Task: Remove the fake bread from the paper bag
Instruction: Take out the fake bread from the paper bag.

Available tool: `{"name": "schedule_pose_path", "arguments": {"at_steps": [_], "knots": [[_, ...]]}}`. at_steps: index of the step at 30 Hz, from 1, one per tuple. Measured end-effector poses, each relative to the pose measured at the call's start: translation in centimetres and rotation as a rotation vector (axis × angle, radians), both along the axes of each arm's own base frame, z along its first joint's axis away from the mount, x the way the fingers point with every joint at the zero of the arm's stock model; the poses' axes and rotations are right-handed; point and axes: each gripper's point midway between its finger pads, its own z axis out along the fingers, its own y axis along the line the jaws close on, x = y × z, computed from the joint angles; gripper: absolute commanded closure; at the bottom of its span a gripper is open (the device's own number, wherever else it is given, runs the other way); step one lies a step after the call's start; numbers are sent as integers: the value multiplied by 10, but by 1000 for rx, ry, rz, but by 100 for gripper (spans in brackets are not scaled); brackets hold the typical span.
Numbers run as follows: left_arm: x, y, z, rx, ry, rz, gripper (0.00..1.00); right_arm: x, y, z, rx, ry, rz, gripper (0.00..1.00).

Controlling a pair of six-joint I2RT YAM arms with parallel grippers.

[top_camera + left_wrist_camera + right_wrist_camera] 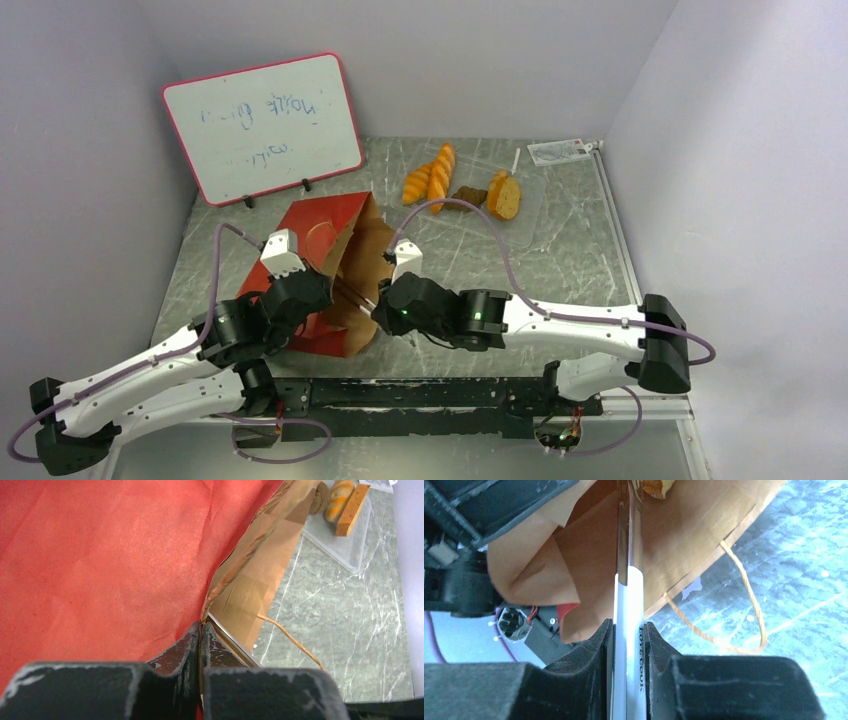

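The red paper bag [322, 228] lies on its side with its brown mouth facing right. My left gripper [296, 292] is shut on the bag's rim, with red paper on one side and kraft paper on the other in the left wrist view [201, 630]. My right gripper [386, 302] is shut on long tweezers [629, 595] with a white handle, whose metal tips reach into the bag's mouth [589, 555]. A golden-orange bit [658, 486] shows at the tips, cut off by the frame edge. Two orange loaves [432, 175], a dark brown piece [468, 194] and a cut loaf [503, 196] lie outside the bag.
The loaves lie on a clear flat tray [545, 220] at the back. A whiteboard [262, 125] leans at the back left. A small packet [560, 150] lies at the back right. The bag's string handle [744, 605] trails on the marble tabletop.
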Motion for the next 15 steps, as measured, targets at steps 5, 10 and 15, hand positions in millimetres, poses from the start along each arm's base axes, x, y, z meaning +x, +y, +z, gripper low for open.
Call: {"name": "schedule_pose_path", "arguments": {"at_steps": [5, 10, 15], "knots": [[2, 5, 2, -10, -11, 31, 93, -18, -10, 9, -3, 9, 21, 100], [0, 15, 4, -24, -18, 61, 93, -34, -22, 19, 4, 18, 34, 100], [-3, 25, 6, -17, -21, 84, 93, -44, -35, 32, 25, 19, 27, 100]]}}
